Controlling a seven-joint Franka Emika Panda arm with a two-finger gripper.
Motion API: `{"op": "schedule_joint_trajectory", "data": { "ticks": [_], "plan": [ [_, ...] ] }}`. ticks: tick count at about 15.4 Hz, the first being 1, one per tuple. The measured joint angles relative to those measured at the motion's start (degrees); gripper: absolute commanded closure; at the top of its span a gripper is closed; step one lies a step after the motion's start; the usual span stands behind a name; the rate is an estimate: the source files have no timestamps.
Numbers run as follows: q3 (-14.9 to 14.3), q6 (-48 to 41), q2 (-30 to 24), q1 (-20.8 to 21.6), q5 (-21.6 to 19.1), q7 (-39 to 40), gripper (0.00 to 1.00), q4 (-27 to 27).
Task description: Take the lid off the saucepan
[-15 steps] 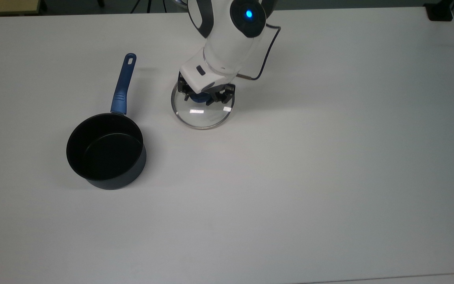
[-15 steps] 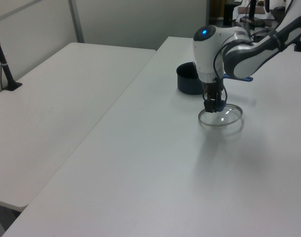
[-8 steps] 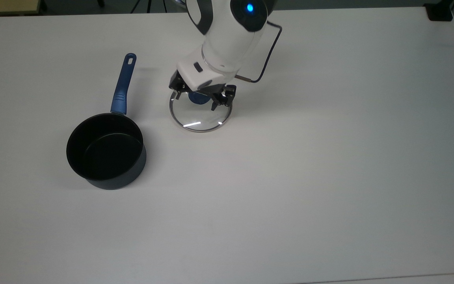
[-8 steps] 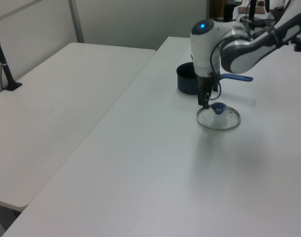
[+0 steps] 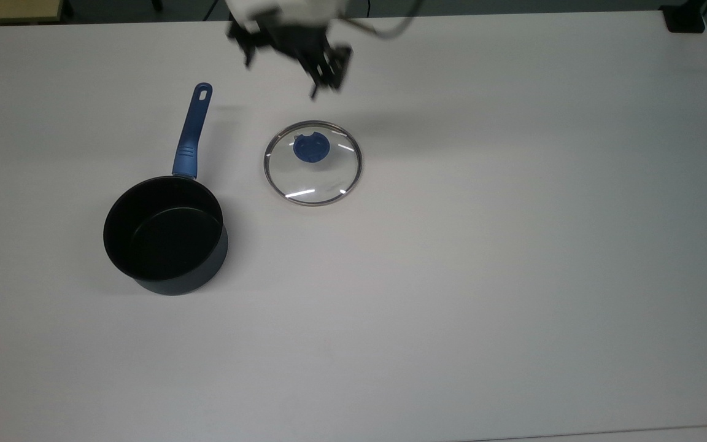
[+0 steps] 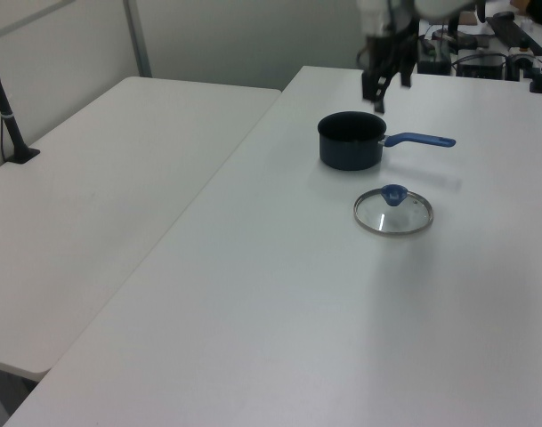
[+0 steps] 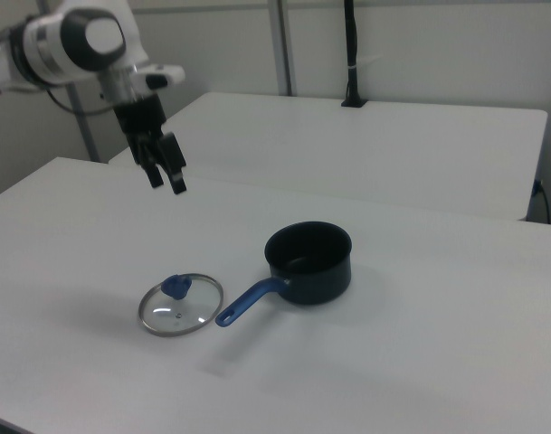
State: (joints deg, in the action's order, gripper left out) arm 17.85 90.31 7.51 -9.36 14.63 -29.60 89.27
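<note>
Seeing gripper (image 5: 289, 61) empty with fingers spread, raised well above the counter (image 5: 513, 245) near its far edge in the top view. Lid (image 5: 312, 162) lies flat on the counter, knob up, just beside the uncovered pan (image 5: 165, 236), not touching it.

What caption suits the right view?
Lid lies flat beside the open saucepan; the end effector hangs above, open and empty.

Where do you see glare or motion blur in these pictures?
Top view: thin white glare streaks on the lid, and the gripper is smeared by motion. Left view: the gripper is blurred too. Right view: the saucepan and the lid look sharp.
</note>
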Motion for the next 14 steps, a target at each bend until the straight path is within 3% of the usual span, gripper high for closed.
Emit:
{"op": "schedule_joint_trajectory", "data": {
  "ticks": [4,7,12,14],
  "plan": [
    [-9.36,-1.04,-6.35,0.46,-9.25,3.01,0.0,-0.49],
    [-15.34,-0.08,-7.47,4.51,-10.98,9.66,0.0,-0.18],
    [-18.1,3.28,-7.5,6.8,-11.18,25.22,0.0,0.59],
    [-18.99,3.34,-7.51,6.82,-11.18,28.09,0.0,0.59]
  ]
}}
